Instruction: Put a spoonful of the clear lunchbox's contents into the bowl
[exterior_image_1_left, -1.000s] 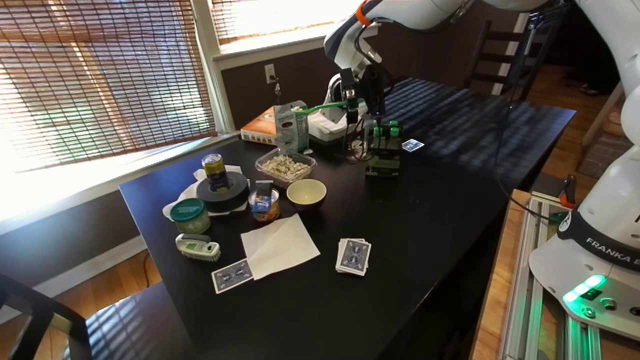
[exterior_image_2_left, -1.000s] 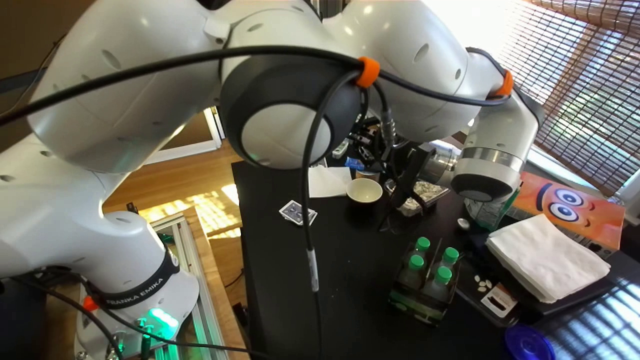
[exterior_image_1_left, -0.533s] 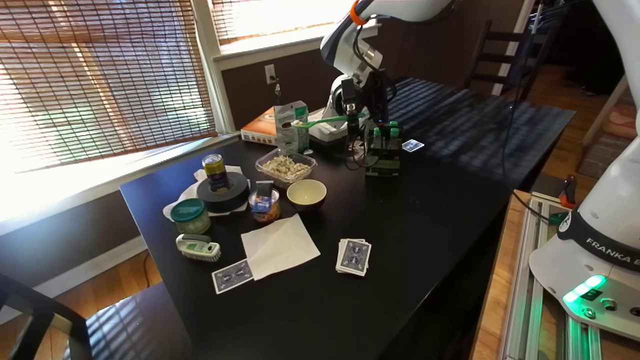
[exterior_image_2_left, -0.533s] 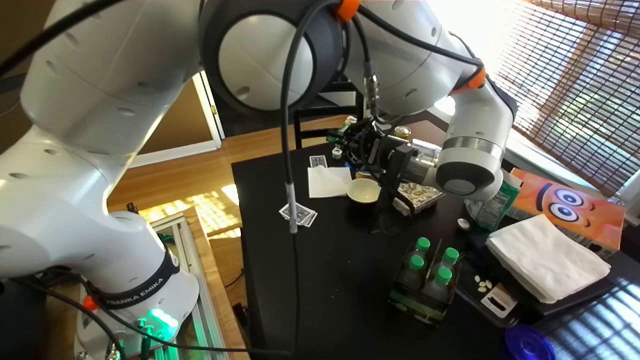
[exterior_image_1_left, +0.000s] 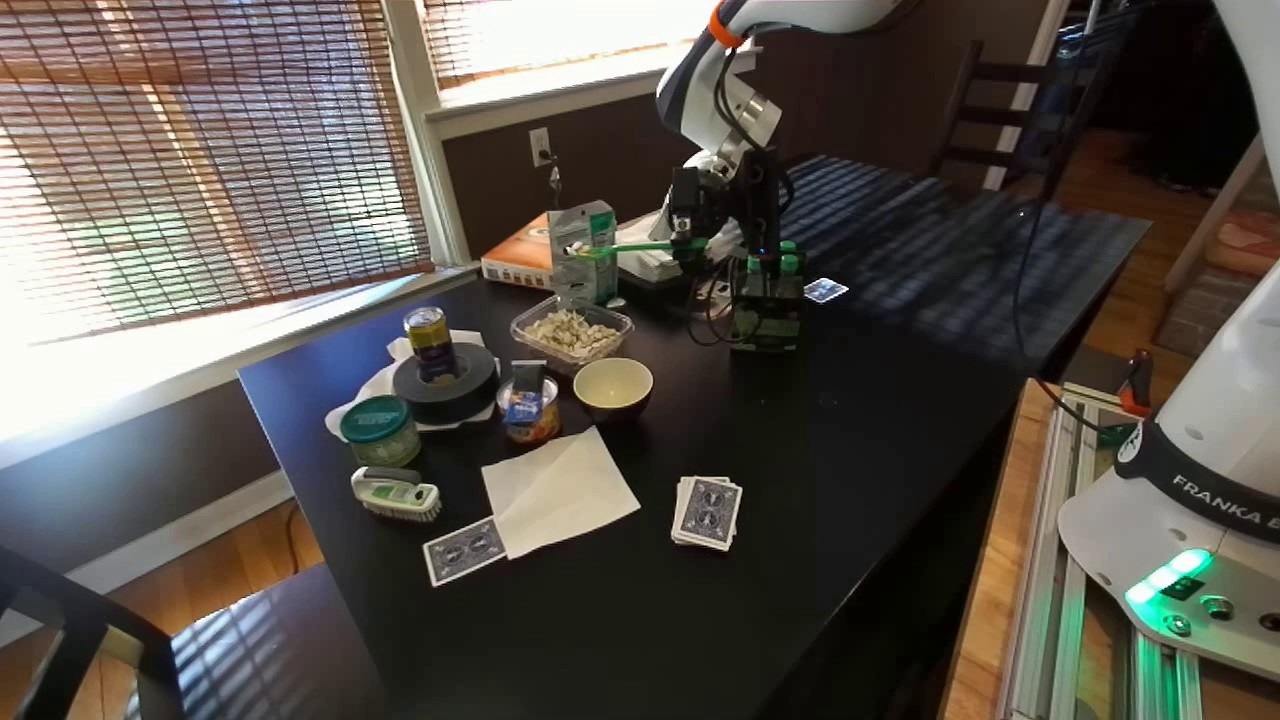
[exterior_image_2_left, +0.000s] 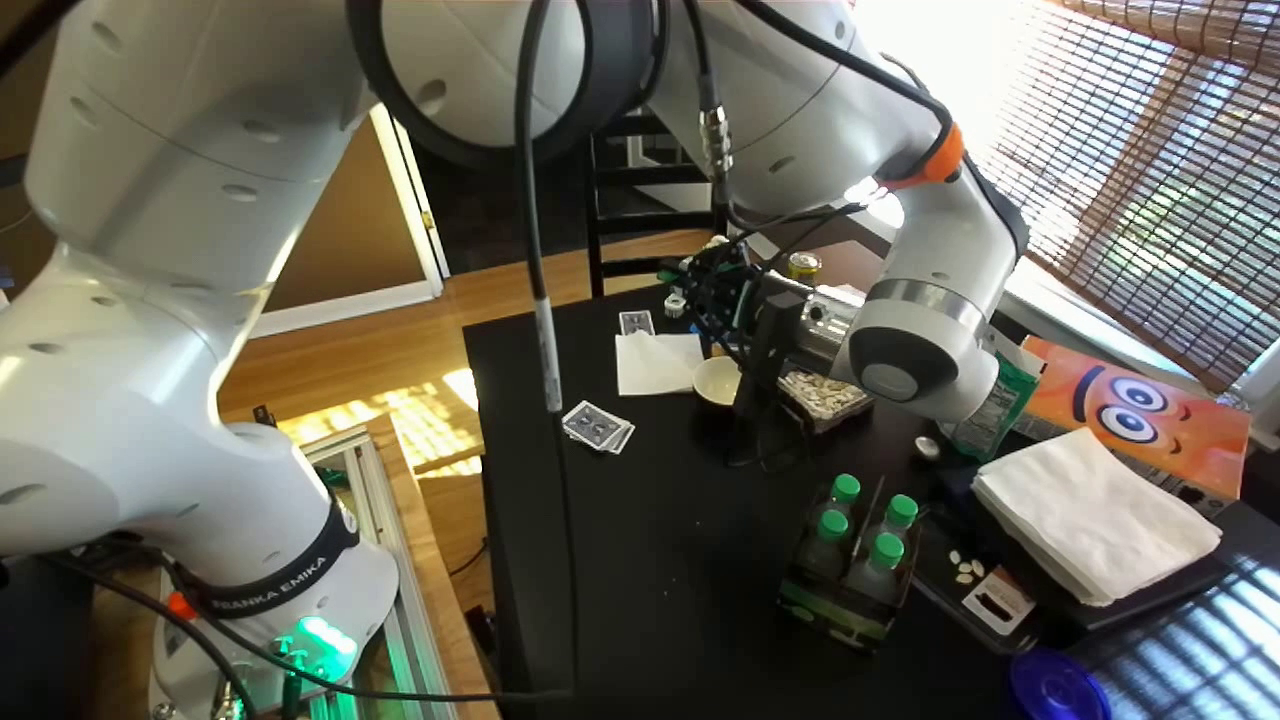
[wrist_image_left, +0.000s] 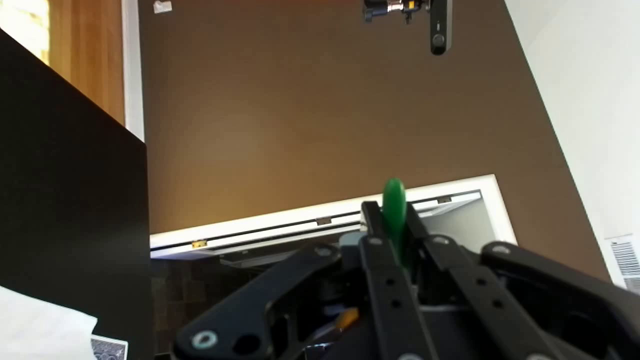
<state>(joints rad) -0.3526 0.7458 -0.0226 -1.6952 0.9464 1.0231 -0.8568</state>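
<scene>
The tool (wrist_image_left: 394, 220) at the end of a robot arm (exterior_image_2_left: 950, 250) grips a green spoon (exterior_image_1_left: 640, 246) above a dark table (exterior_image_1_left: 820, 480), its fingers (wrist_image_left: 373, 220) narrowed on the handle in the wrist view. In an exterior view the spoon reaches out almost level, a whitish patch at its far end too small to identify. On the table, the clear lunchbox (exterior_image_1_left: 538, 352) holds its heaped pale contents (exterior_image_1_left: 572, 333). Just beside it, upright, sits the cream-colored bowl (exterior_image_1_left: 613, 385); whether the two touch is hard to tell. In an exterior view the arm's end partly hides both.

Near the bowl, a cup with a blue packet (exterior_image_1_left: 529, 408) on top stands by a sheet of white paper (exterior_image_1_left: 558, 490), which meets a playing card (exterior_image_1_left: 465, 551). A stack of cards (exterior_image_1_left: 708, 513) lies apart from them. A teal-lidded jar (exterior_image_1_left: 380, 432) sits between a scrub brush (exterior_image_1_left: 396, 494) and a can (exterior_image_1_left: 432, 345) standing on a flat black round object (exterior_image_1_left: 446, 400). Beyond the lunchbox, a silver-and-green pouch (exterior_image_1_left: 583, 268) stands near an orange box (exterior_image_1_left: 517, 255). Green-capped bottles (exterior_image_2_left: 886, 552) fill a carton (exterior_image_2_left: 830, 608) near piled white napkins (exterior_image_2_left: 1100, 515).
</scene>
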